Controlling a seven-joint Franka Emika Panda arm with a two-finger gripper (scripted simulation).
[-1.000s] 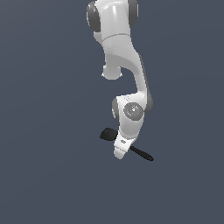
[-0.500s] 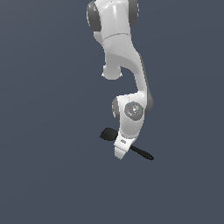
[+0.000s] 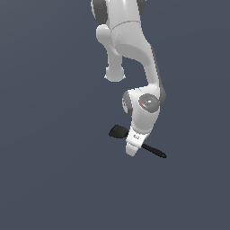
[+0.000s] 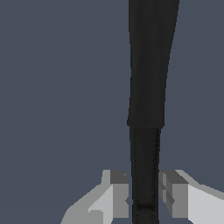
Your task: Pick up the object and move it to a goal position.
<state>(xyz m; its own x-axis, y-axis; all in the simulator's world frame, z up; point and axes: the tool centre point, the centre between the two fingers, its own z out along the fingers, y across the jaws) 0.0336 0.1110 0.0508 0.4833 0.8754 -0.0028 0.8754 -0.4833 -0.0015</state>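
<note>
Spatula (image 3: 119, 131): all black, held above the grey table (image 3: 49, 170), blade toward the exterior view's left, thin handle running out toward the exterior view's right. Its middle is hidden behind the hand (image 3: 130, 150) in that view.

Hand: holding the spatula, straddling the handle. In the wrist view the spatula (image 4: 146, 131) passes between the two fingers (image 4: 117, 192), one finger on each side. A narrow sliver of space shows on either side of the handle, but the spatula has moved with the hand, so the fingers are holding it. The spatula has left the table.

Risks noted:
- Grip sits on the narrow handle, not the blade. A thin, smooth shaft gives little contact area; it may slip or roll between the pads as the hand rises.
- The grasp point looks off-centre along the length, with the broad blade on one side. On further lifting, the heavier blade end would likely droop and the spatula could pivot in the grip.
- A pivoted or sagging spatula may drag on the table or arrive misaligned at the goal.
- No goal marker is visible in either view.
</note>
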